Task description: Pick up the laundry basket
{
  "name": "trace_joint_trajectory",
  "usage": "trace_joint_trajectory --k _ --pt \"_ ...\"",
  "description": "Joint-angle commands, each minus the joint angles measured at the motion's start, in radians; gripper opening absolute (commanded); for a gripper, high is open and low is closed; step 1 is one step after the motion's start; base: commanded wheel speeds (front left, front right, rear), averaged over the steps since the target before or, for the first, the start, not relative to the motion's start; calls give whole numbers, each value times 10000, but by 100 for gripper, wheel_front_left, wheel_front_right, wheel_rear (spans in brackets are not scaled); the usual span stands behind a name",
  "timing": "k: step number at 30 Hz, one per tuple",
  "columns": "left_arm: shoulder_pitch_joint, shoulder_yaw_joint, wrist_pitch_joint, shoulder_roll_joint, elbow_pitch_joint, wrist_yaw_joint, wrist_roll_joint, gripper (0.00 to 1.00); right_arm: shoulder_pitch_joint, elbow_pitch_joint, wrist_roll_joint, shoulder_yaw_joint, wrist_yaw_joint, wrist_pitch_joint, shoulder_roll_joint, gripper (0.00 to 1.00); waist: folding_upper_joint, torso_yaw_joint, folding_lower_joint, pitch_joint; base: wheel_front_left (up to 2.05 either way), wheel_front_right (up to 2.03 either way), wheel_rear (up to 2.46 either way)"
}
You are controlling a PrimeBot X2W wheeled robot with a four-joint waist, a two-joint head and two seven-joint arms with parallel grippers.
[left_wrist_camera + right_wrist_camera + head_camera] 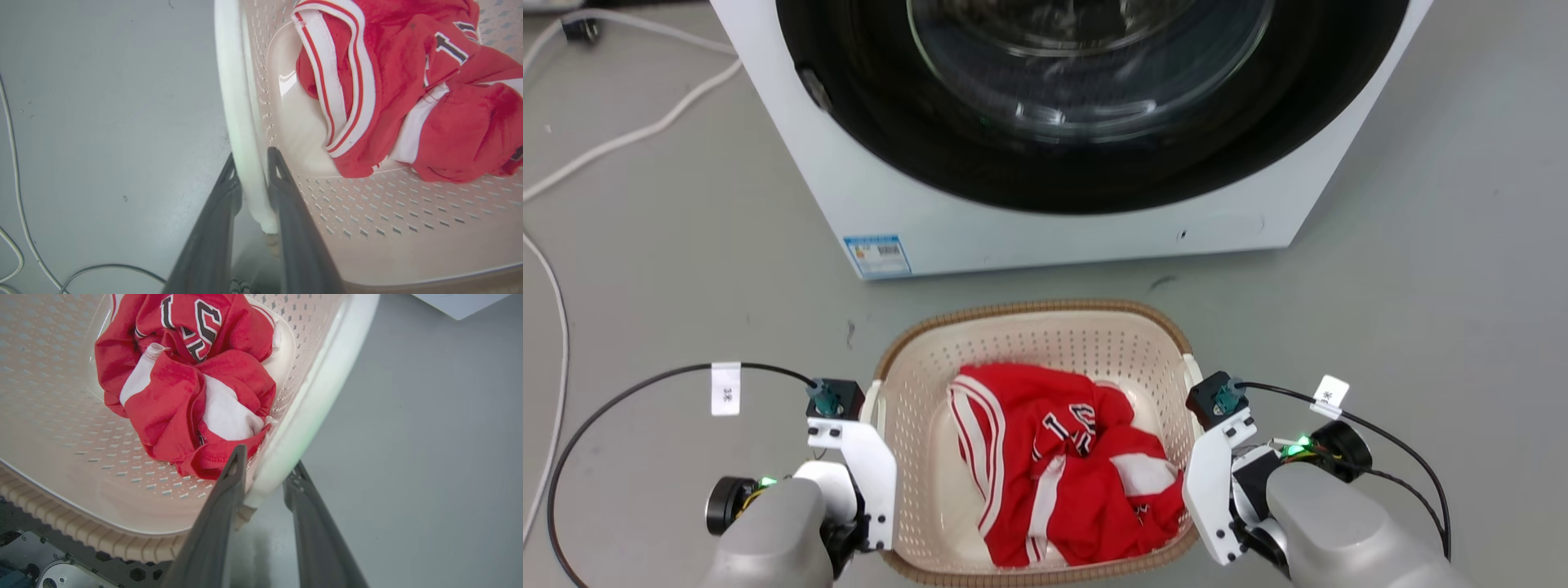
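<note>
Nearest, in the head view, the two pale forearms are cut off by the bottom edge and white wrist brackets hide the fingers. The left wrist view shows the left gripper (254, 161) with its fingers pinching the white left handle (239, 102) of the laundry basket (1029, 309), one finger outside it and one against the perforated wall. In the right wrist view, the right gripper (267, 461) straddles the right handle (318, 396): the inner finger lies against the wall beside the cloth and the outer one sits at the handle's outer edge, but I cannot tell whether it presses. The basket stands on the grey floor (686, 286) between the two arms, its long axis running left to right and its far side facing the washing machine (1054, 237); its near rim is in view. A crumpled red and white garment (1054, 457) lies inside, its lettering folded and unreadable. The machine's top is out of frame. White cables (629, 135) trail at far left.
</note>
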Motion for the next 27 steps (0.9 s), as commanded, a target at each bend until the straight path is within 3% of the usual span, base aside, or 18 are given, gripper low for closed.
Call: trace_joint_trajectory --k 1,11,27 --pt "184 -187 118 -70 -168 -64 -95 0 74 -55 56 165 28 28 125 0 -1 -132 2 -492 0 0 0" --pt "914 -1018 1096 77 -527 -73 -1128 0 603 70 888 924 28 738 121 0 -1 -234 2 -1654 0 0 0" --pt "1252 -1982 2052 322 -768 -73 -2336 0 874 -44 2077 1874 28 1400 -133 0 -1 -127 2 -2375 0 0 0"
